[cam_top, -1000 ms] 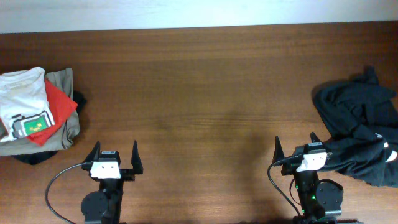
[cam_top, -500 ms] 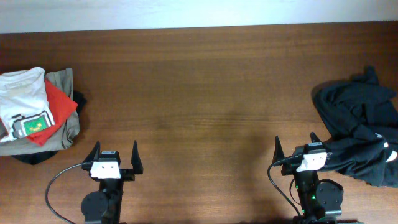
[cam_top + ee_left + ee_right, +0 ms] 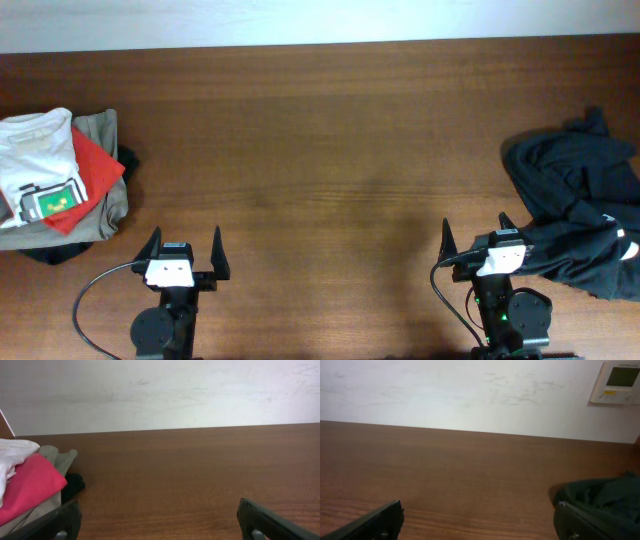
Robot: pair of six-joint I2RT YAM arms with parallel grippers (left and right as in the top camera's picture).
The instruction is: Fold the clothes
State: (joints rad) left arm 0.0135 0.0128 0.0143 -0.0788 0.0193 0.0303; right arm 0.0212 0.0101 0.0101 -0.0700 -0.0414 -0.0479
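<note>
Table (image 3: 330, 150) carries the crumpled dark T-shirt (image 3: 575, 200) at its right edge and a folded pile (image 3: 60, 185) at its left. At its near edge the left gripper (image 3: 186, 235) and right gripper (image 3: 476, 225) sit spread and empty; best to drag the shirt to the table's middle and flatten it first

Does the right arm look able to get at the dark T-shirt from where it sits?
Likely yes: the crumpled dark T-shirt lies right beside the open right gripper, with nothing standing between them.
</note>
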